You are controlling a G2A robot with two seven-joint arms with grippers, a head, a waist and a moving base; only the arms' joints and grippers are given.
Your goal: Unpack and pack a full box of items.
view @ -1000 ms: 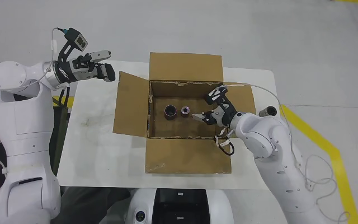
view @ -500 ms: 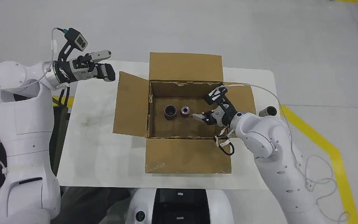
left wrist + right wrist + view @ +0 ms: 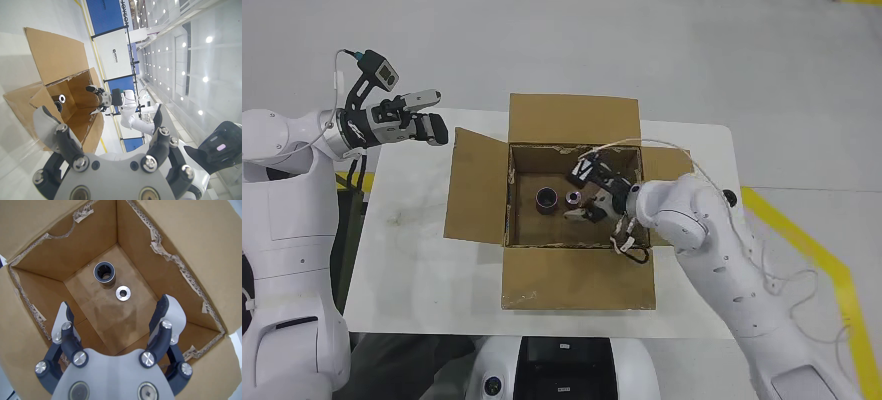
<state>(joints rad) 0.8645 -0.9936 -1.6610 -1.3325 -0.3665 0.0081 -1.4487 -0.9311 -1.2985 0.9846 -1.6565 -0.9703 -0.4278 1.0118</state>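
Silver ring (image 3: 123, 293) sits hole-up on the box (image 3: 577, 285) floor, just at 9 o'clock of your right gripper (image 3: 115, 301), which hangs spread wide above it. Left gripper (image 3: 430, 114), spread too, is well off at 10 o'clock

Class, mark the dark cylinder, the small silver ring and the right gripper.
dark cylinder (image 3: 98, 273), right wrist view, on its black top rim.
small silver ring (image 3: 118, 294), right wrist view, on its flat metal face.
right gripper (image 3: 114, 303), right wrist view, midway between its open fingertips.
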